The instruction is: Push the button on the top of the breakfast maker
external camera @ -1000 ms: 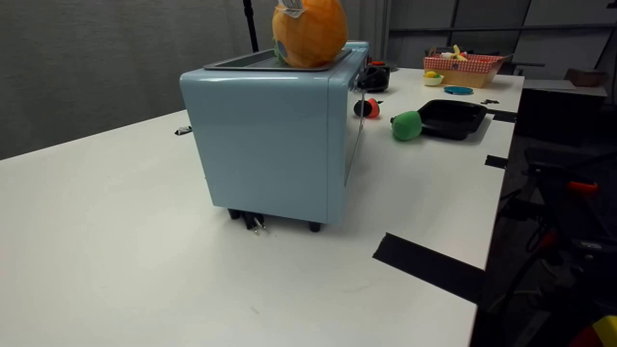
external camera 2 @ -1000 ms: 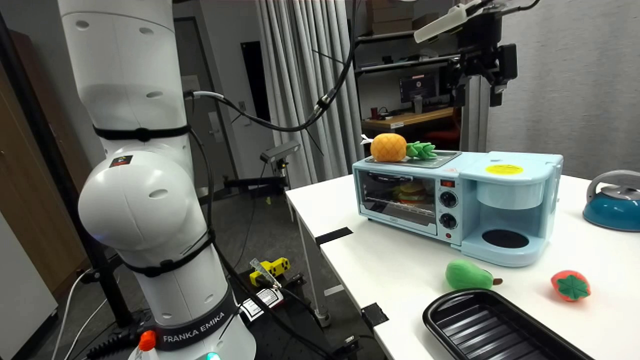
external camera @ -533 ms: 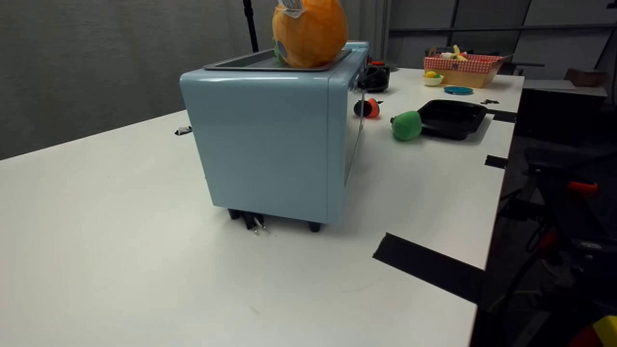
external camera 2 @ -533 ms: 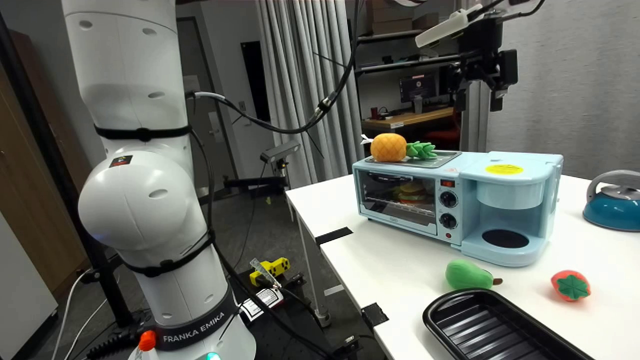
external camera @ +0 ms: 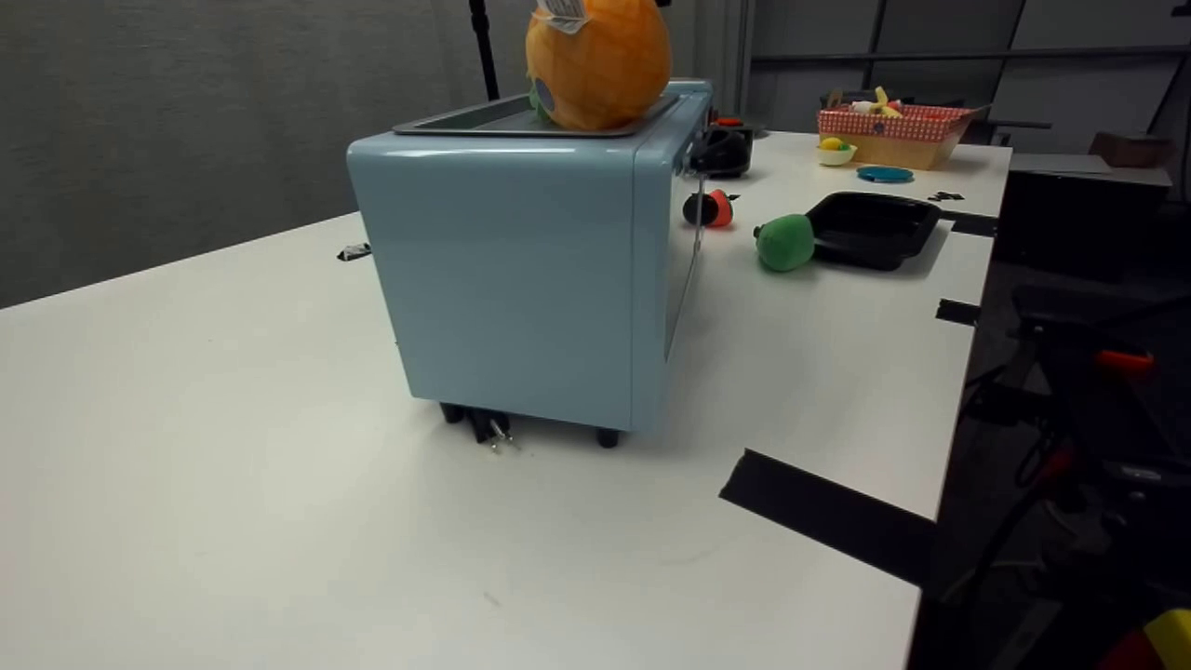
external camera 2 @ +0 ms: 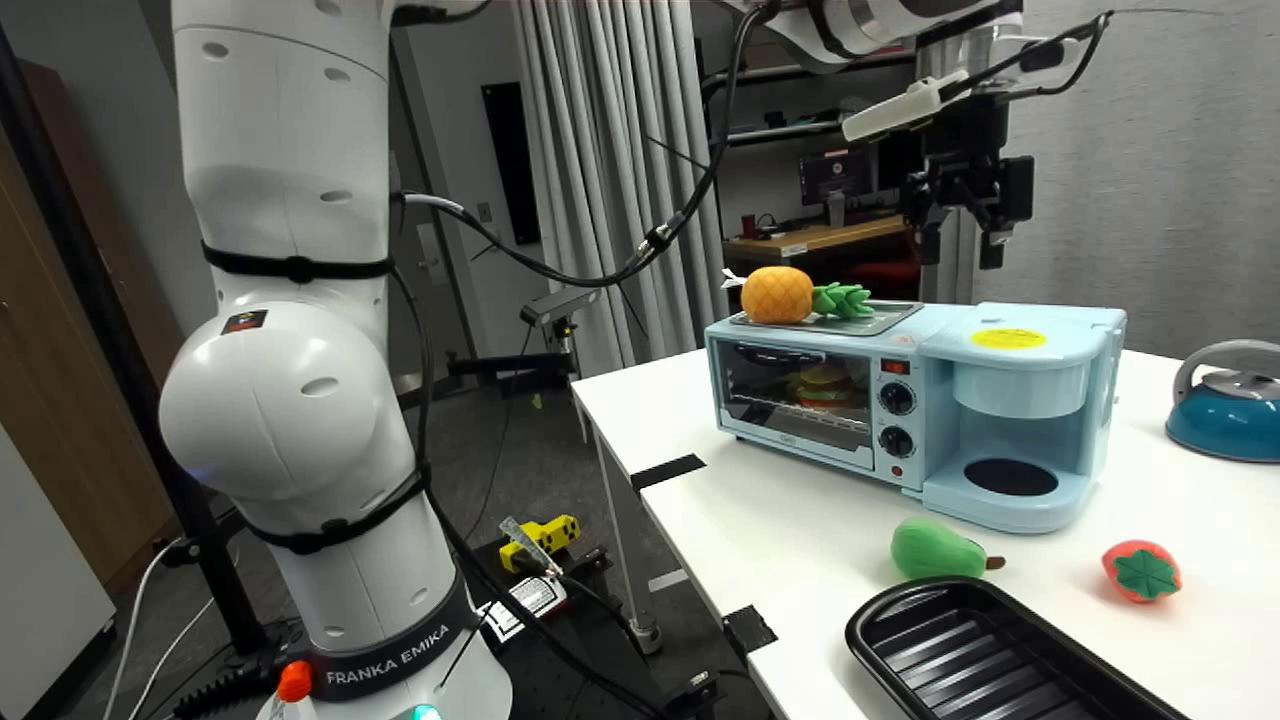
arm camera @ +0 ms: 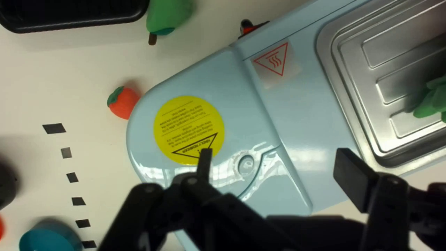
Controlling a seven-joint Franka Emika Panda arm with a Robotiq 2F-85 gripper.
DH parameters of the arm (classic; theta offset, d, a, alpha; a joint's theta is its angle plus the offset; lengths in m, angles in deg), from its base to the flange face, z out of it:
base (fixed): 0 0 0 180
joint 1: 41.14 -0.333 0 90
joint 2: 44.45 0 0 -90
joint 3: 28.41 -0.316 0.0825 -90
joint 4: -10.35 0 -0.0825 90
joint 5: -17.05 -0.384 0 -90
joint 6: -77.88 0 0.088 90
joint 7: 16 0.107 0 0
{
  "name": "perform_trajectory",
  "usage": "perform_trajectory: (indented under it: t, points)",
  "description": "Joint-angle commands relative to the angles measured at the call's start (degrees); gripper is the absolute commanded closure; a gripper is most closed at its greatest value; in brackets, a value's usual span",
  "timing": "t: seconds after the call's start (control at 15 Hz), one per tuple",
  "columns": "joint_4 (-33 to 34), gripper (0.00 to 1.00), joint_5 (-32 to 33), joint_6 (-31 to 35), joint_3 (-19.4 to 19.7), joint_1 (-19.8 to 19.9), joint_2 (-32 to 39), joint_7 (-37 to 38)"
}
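Observation:
The breakfast maker, a pale blue boxy appliance, stands on the white table in both exterior views (external camera: 502,270) (external camera 2: 905,350). Its top fills the middle of the wrist view (arm camera: 212,80). A round button (arm camera: 246,165) is set in that top, beside a yellow round sticker (arm camera: 190,125). My gripper hangs above the maker's right part in an exterior view (external camera 2: 961,250), pointing down and apart from it. In the wrist view the gripper (arm camera: 275,164) has its fingers wide apart with nothing between them. The button shows between the fingers, nearer the left one.
A plush pineapple (external camera 2: 778,294) lies on the metal tray (arm camera: 404,80) atop the maker. A green toy pear (external camera 2: 935,550), a red toy fruit (external camera 2: 1142,572) and a black pan (external camera 2: 985,650) lie in front. A blue kettle (external camera 2: 1228,418) stands beside it. A basket (external camera: 889,140) stands farther off.
My gripper has moved down toward the maker's top, and more of the arm shows above it. A small dark piece now shows at the top edge behind the pineapple. The objects have not moved.

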Motion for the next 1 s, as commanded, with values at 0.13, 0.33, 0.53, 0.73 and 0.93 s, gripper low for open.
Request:
perform_trajectory:
  t: [0.13, 0.33, 0.53, 0.73, 0.93]
  points:
    - [3.65, 0.58, 0.85, 0.31, 0.3, -0.9, 3.86, 2.63]
    - [4.62, 0.8, 0.79, 0.18, 0.51, -0.81, 4.96, 3.09]
    - [5.52, 1.0, 0.85, 0.23, 0.75, -0.73, 5.7, 3.39]
    - [6.31, 1.0, 0.88, 0.15, 0.95, -0.71, 6.33, 3.73]
    - [6.85, 1.0, 1.11, 0.13, 1.21, -0.65, 6.92, 3.86]
